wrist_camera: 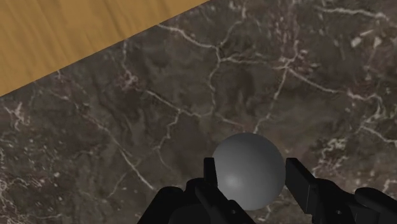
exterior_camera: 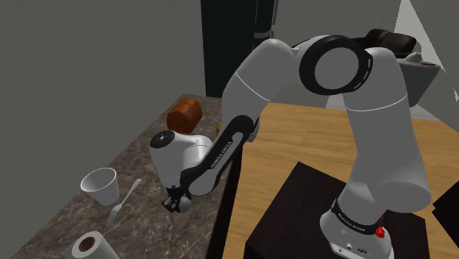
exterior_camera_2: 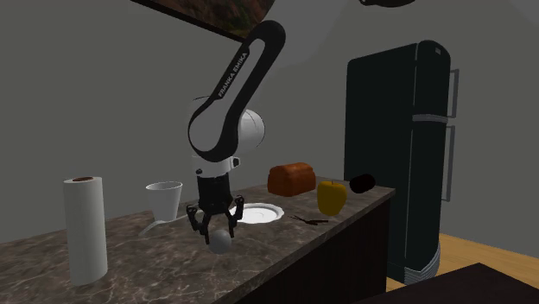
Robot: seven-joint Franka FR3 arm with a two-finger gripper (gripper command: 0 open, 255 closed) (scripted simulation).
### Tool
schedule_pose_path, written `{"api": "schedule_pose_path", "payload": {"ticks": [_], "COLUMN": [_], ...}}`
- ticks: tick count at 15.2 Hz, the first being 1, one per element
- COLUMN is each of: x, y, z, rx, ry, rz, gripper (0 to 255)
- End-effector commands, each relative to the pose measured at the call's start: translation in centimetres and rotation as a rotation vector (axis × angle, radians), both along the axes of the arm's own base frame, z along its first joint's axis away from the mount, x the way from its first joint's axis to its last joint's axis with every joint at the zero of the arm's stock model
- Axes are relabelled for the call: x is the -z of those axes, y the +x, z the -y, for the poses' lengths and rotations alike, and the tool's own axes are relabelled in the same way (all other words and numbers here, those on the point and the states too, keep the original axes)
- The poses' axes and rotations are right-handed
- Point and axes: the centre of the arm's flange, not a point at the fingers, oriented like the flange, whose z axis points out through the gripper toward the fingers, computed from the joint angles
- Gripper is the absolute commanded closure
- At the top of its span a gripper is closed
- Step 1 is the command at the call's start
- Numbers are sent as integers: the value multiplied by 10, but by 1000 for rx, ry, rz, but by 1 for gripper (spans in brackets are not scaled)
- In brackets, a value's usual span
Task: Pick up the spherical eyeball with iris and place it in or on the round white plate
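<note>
Presently listed: gripper [exterior_camera_2: 215, 230], pointing down over the dark marbled desk [exterior_camera_2: 285, 250], its fingers [wrist_camera: 300, 184] pinching the eyeball [wrist_camera: 247, 168], drawn as a plain grey sphere; whether the sphere touches the desk or hangs just clear of it cannot be told. Round white plate [exterior_camera_2: 259, 212], flat on the desk, just beside the gripper toward the second exterior view's right; the sphere is outside its rim. White cup [exterior_camera_2: 164, 199], upright, mouth upward, left of the gripper in that view. Paper towel roll [exterior_camera_2: 85, 229], standing toward the desk's left end. Brown loaf [exterior_camera_2: 291, 179], yellow pepper [exterior_camera_2: 331, 197] and a small dark item [exterior_camera_2: 363, 182], past the plate. Tall black fridge [exterior_camera_2: 402, 155], beyond the desk's far end
</note>
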Motion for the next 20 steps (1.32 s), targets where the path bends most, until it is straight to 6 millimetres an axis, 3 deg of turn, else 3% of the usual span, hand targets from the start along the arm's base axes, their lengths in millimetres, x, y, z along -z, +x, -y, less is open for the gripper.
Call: {"api": "schedule_pose_path", "payload": {"ticks": [1,7,20], "x": [4,3,-65], "y": [-4,-4,-4], "z": [-4,-4,-4], "rx": [-7,-8,-8], "ry": [2,2,2], "rz": [-7,-7,-7], "gripper": [255,255,255]}}
